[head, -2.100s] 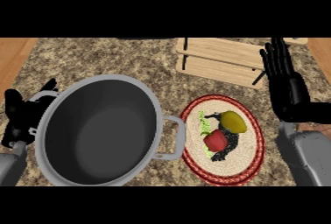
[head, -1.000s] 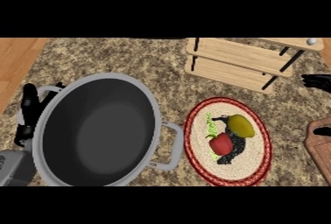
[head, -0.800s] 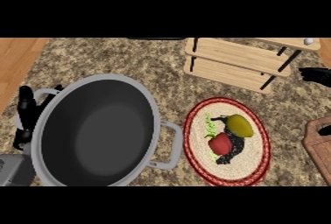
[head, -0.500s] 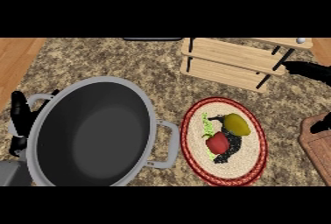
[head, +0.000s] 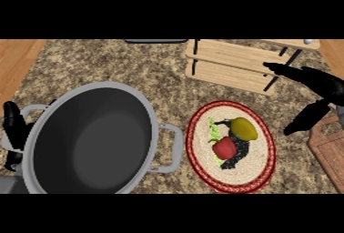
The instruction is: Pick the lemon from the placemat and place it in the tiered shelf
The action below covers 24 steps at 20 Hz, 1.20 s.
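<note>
Head view, looking steeply down on the speckled stone tabletop (head: 121, 63). The lemon (head: 245, 129) lies on the round woven placemat (head: 264, 170) with a red rim, toward the tabletop's right edge, just beside a red pepper-like piece (head: 224, 147); both rest on a dark printed patch of the mat. The wooden tiered shelf (head: 232, 68) stands at the tabletop's far right corner, apart from the placemat. The right robot hand (head: 321, 88) shows at the right edge, between the shelf and the placemat, its fingers straight and spread, thumb pointing down, holding nothing and clear of the lemon. A large grey pot (head: 94, 139) fills the near left part of the tabletop. The left robot hand (head: 13, 132) shows beside the pot's left handle, fingers up and relaxed. A wooden board (head: 331, 148) lies at the right edge.
</note>
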### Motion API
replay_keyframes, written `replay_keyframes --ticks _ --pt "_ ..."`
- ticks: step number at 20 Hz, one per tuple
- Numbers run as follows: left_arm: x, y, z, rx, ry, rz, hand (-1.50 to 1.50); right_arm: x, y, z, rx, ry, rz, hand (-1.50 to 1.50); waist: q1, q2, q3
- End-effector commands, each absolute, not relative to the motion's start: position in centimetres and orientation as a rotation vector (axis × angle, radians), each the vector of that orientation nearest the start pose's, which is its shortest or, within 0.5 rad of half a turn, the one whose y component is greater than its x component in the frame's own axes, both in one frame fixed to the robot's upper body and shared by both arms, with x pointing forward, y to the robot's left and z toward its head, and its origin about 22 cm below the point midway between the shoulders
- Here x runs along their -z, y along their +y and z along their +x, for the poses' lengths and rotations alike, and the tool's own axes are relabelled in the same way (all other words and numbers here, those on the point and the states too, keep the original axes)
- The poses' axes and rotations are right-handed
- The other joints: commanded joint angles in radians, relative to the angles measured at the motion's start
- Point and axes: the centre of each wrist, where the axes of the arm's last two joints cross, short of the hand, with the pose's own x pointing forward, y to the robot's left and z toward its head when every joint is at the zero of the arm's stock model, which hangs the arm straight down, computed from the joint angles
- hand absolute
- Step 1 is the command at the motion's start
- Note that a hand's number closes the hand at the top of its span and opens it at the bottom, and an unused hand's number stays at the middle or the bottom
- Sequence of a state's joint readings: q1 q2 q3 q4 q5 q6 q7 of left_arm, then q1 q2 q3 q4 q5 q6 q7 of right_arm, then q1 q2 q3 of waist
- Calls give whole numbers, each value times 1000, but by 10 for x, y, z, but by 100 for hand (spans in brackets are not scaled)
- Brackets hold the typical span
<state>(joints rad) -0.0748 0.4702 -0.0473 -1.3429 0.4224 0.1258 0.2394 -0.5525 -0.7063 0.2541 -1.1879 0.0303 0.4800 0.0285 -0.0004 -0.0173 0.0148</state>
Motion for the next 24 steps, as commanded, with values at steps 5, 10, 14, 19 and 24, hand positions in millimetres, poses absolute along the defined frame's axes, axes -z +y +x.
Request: replay_keyframes --ticks 5,10,14,19,24 --pt "18 317 254 -54 -1130 92 0 -95 -262 340 -1187 -1188 -296 -150 -9 17 -16" --pt "27 293 252 -55 -1130 98 0 -106 -267 338 -1234 -1103 -346 -150 -13 17 -16" --pt "33 291 254 -66 -1125 97 0 -85 -239 328 -1197 -1112 -392 -150 -14 19 -16" --pt "18 287 251 -42 -1131 77 0 -80 -250 326 -1211 -1072 -448 -150 -4 18 -15" --pt "16 305 261 -46 -1109 91 0 -77 -224 328 -1200 -1088 -469 -150 -1 21 -15"
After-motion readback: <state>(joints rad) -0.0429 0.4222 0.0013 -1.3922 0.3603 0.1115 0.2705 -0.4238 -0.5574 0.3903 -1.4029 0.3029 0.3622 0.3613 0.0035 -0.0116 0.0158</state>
